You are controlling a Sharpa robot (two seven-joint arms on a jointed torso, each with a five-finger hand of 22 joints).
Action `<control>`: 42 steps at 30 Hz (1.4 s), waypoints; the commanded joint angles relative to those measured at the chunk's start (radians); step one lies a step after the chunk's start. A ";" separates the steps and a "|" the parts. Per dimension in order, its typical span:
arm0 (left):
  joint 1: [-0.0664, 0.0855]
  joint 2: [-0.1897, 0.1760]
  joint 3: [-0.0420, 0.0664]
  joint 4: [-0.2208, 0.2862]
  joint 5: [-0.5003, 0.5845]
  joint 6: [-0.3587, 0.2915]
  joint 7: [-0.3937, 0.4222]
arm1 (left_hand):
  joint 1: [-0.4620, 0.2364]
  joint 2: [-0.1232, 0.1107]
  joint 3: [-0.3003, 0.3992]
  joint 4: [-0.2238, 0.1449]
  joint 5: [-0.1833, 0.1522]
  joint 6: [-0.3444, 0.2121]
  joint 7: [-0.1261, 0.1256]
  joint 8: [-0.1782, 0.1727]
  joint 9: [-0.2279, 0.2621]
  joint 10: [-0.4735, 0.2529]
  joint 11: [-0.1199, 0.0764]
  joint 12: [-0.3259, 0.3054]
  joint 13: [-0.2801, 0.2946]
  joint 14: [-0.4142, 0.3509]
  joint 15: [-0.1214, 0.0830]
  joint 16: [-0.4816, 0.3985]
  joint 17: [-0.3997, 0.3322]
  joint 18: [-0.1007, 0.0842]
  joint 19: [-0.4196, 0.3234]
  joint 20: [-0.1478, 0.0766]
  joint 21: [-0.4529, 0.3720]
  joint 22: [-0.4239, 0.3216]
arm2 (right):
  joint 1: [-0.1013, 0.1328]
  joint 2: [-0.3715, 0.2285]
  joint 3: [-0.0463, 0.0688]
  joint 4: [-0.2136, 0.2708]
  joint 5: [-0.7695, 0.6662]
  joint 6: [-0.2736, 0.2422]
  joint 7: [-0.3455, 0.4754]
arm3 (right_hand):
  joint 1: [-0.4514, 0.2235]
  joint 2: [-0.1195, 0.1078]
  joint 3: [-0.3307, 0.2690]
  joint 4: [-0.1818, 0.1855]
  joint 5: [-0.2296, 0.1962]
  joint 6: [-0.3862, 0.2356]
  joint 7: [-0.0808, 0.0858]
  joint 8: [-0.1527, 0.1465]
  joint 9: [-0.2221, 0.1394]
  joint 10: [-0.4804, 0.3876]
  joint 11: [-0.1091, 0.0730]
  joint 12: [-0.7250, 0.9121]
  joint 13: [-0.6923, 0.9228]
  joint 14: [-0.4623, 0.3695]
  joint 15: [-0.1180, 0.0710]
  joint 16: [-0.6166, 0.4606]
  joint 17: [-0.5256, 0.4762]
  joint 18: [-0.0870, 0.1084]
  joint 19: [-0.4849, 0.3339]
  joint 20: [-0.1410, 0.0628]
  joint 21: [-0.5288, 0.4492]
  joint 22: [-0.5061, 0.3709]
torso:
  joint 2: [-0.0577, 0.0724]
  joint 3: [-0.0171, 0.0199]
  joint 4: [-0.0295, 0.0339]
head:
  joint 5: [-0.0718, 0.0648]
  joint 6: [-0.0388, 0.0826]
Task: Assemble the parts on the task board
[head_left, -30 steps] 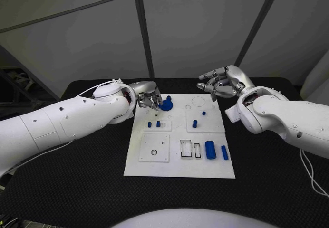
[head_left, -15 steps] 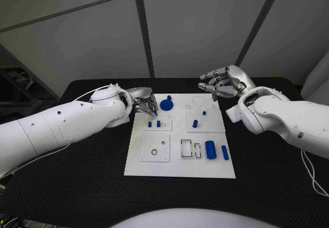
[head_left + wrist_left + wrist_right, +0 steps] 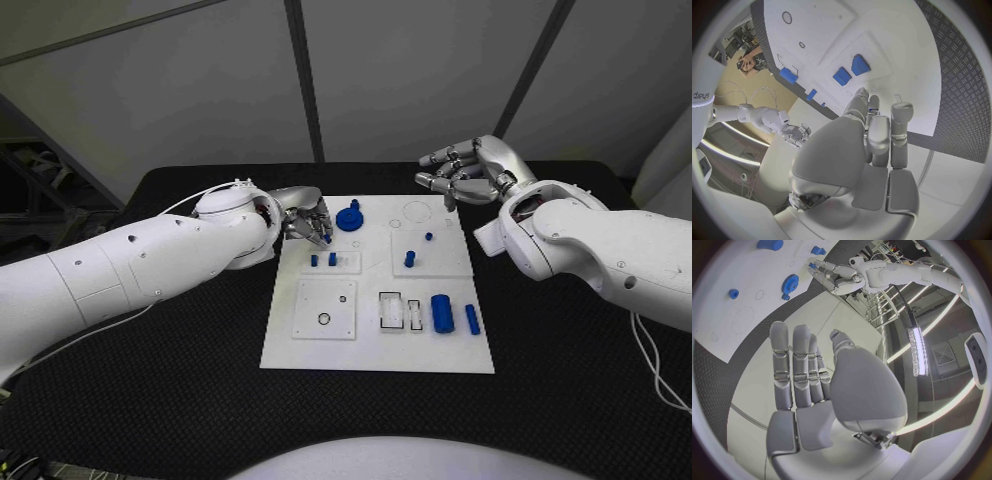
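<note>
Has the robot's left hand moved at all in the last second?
Yes. The left hand has drawn back from the blue gear it was touching, toward the small blue pegs on the task board, with a small blue peg in its fingers.

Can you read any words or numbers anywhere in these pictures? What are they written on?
"sharp": grey letters on the white arm at the rim of the left wrist view; the word runs off the edge, so the rest is cut off.
The task board carries no writing that can be read, and neither do the blue parts.
</note>
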 commanded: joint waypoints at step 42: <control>-0.001 0.008 0.000 -0.020 0.003 -0.009 -0.063 | -0.062 -0.065 0.053 -0.004 -0.018 -0.207 0.016 -0.003 -0.104 -0.040 0.009 -0.016 -0.003 0.001 0.007 -0.019 -0.052 -0.049 -0.009 0.008 -0.022 -0.009 | 0.002 -0.006 0.001 -0.022 -0.156 0.135 -0.101 | 0.055 0.001 0.037 -0.019 -0.018 0.046 0.004 0.012 0.007 -0.054 0.009 -0.148 -0.129 0.049 0.002 0.074 0.104 -0.018 0.071 -0.002 0.128 0.130 | -0.001 -0.0005 0.0014 | -0.004 -0.002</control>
